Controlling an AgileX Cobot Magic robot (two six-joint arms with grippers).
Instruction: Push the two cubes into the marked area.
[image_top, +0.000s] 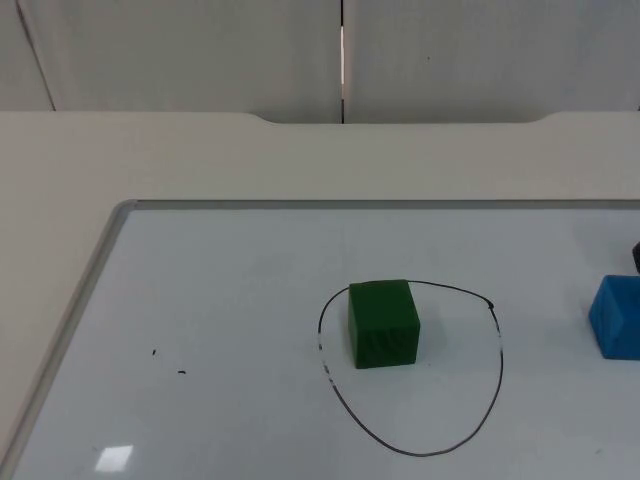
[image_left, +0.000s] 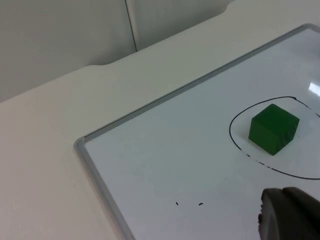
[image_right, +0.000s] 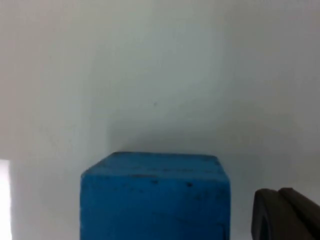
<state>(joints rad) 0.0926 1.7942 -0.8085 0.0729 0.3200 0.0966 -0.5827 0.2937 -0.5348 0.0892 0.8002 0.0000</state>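
1. A green cube (image_top: 383, 322) sits on the whiteboard (image_top: 220, 330), inside the hand-drawn black loop (image_top: 497, 345) that marks the target area; it lies in the loop's upper left part, close to the line but not on it
2. In the left wrist view the same green cube (image_left: 273, 128) stands within the marked loop (image_left: 235, 142), well apart from the board's metal frame (image_left: 97, 172)
3. A blue cube (image_top: 616, 316) rests on the whiteboard at the right edge of the top view, outside the loop and well apart from the green cube
4. The right gripper (image_right: 287, 212) is just beside the blue cube (image_right: 155, 197), which looms close in the right wrist view; whether they touch I cannot tell, but its fingers are together
5. The left gripper (image_left: 290, 215) hangs above the whiteboard, near two small black specks (image_left: 188, 204) and apart from the green cube; its fingers are together
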